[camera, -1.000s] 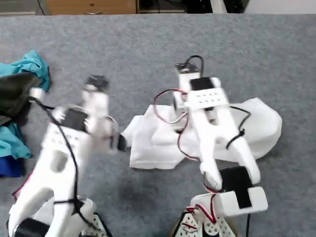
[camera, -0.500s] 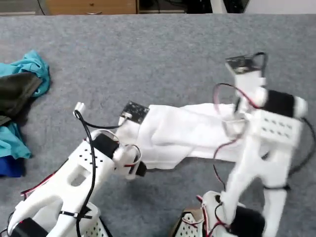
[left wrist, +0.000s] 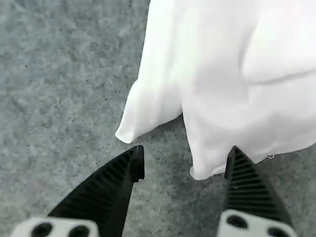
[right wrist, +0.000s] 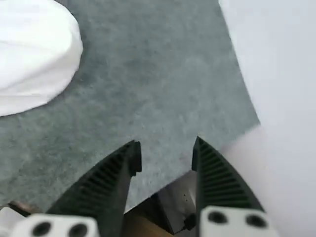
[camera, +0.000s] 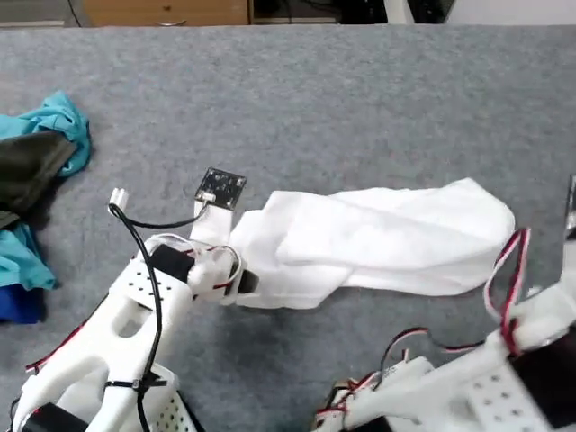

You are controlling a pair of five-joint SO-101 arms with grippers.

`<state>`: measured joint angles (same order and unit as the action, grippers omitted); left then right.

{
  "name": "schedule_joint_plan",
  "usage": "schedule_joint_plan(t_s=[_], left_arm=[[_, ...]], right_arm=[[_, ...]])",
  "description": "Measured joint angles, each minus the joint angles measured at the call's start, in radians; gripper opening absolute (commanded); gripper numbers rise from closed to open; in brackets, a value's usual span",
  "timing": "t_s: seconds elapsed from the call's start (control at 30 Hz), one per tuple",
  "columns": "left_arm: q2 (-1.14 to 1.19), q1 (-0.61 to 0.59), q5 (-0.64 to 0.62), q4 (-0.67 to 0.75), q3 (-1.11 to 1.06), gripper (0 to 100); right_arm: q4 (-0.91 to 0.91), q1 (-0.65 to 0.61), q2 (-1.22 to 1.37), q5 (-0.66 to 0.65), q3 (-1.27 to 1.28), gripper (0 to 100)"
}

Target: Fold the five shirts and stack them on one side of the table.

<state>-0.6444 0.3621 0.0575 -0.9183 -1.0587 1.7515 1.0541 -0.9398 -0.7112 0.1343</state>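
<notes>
High view, looking down: a grey felt-covered table (camera: pixel 360 108). A white shirt (camera: pixel 378 238) lies stretched out in a long, rumpled band across the middle and right of the table, partly folded over itself. At the table's left edge, well apart from it, sits a heap of shirts (camera: pixel 36 171), unfolded and bunched together, with teal, dark and blue fabric showing. The left arm (camera: pixel 135 306) rises from the near left corner, and its far end sits at the left end of the white shirt. The right arm (camera: pixel 486 387) is raised high along the near right corner, near the shirt's right end.

Left wrist view: the left gripper (left wrist: pixel 185 165) hangs over the table with its two black ribbed fingers spread wide apart. The white shirt (left wrist: pixel 222 74) lies just beyond the fingertips. One loose corner of its hem reaches into the gap between the fingers; they are not closed on it.

Right wrist view: the right gripper (right wrist: pixel 165 150) has its fingers parted, with nothing between them. It hangs above the table's edge. The rounded end of the white shirt (right wrist: pixel 34 59) lies on the grey surface, well apart from the fingertips.
</notes>
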Motion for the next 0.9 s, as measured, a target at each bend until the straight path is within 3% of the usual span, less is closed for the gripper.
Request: schedule_joint_plan(t_s=[0.43, 0.8, 0.9], left_arm=[[0.000, 0.011, -0.054, 0.157, -0.077, 20], [0.000, 0.011, -0.158, 0.166, -0.083, 20], [0.000, 0.017, -0.164, 0.107, -0.083, 20]], right_arm=[[-0.006, 0.023, -0.180, 0.000, 0.221, 17.5], [-0.009, -0.029, -0.181, 0.000, 0.235, 17.5], [-0.006, -0.029, -0.181, 0.000, 0.235, 17.5]])
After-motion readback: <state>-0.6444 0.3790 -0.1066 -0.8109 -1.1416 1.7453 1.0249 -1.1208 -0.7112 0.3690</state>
